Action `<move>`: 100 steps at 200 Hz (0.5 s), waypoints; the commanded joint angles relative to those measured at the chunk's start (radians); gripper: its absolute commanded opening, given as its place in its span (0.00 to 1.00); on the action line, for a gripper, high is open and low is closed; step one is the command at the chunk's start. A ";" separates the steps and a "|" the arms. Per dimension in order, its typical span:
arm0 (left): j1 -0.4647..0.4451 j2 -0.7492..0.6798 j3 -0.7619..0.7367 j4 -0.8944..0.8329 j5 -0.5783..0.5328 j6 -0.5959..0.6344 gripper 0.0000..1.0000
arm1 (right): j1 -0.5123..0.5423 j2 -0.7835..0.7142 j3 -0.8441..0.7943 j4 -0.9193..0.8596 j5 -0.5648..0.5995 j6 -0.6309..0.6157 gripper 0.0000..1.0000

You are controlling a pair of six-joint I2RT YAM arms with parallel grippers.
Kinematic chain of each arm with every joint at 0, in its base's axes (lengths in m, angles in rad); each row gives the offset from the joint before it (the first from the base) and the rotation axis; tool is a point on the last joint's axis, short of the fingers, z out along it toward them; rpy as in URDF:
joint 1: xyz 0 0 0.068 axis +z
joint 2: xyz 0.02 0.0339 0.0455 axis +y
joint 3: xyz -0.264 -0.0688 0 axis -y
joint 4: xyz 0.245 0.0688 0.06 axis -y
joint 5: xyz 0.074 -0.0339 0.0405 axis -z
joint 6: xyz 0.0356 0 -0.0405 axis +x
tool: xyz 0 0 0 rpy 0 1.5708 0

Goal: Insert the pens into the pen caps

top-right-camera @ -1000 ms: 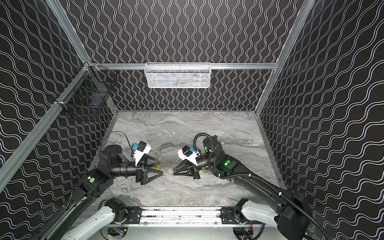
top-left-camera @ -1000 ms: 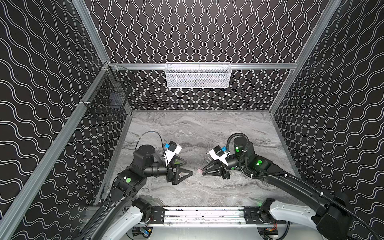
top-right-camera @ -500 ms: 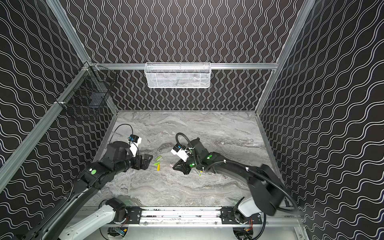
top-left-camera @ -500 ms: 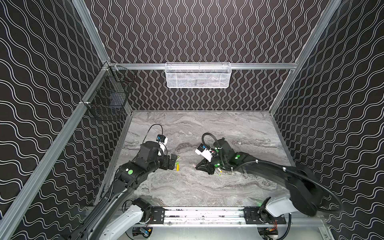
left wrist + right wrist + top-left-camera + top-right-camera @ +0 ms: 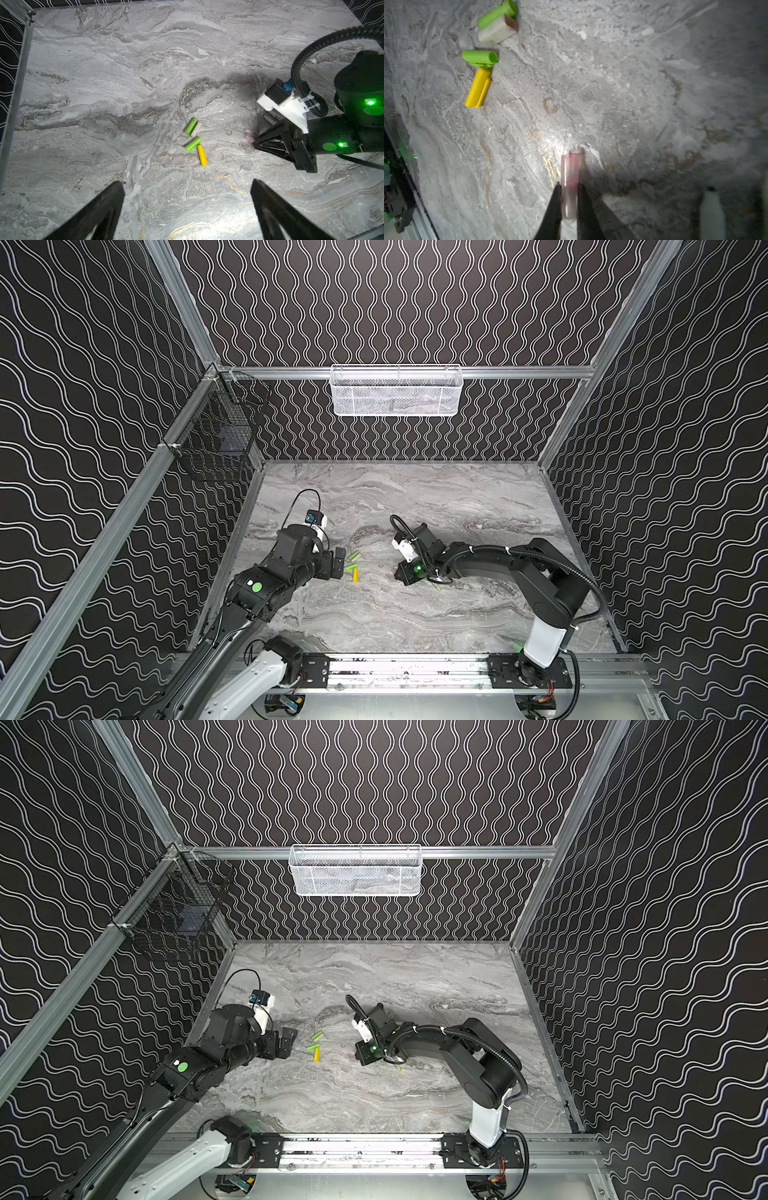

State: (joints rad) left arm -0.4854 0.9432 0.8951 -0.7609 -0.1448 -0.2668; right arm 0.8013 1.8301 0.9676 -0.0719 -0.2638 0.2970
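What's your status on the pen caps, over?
Left gripper open, empty. Right gripper shut on pink piece. Green caps, yellow cap loose on table. Nothing in the way.

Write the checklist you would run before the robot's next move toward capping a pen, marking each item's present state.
1. Right gripper shut on the pink cap: ok.
2. Left gripper open and empty: ok.
3. Green caps and yellow cap lying apart from both grippers: ok.
4. Pen picked up: not ok; neither gripper holds one.
5. Pen position: cannot tell; only a blurred white barrel shows near the right gripper.
6. Pink cap's open end direction: cannot tell.
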 commanded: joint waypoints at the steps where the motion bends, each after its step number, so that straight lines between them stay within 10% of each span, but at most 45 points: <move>1: 0.001 0.000 -0.001 0.016 -0.006 -0.010 0.99 | 0.002 0.015 0.011 -0.049 0.031 0.022 0.20; 100: 0.002 0.000 -0.001 0.017 -0.001 -0.008 0.99 | 0.063 0.025 0.074 -0.112 -0.032 -0.020 0.39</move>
State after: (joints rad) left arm -0.4843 0.9409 0.8951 -0.7605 -0.1444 -0.2668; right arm 0.8486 1.8458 1.0187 -0.1146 -0.2764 0.2878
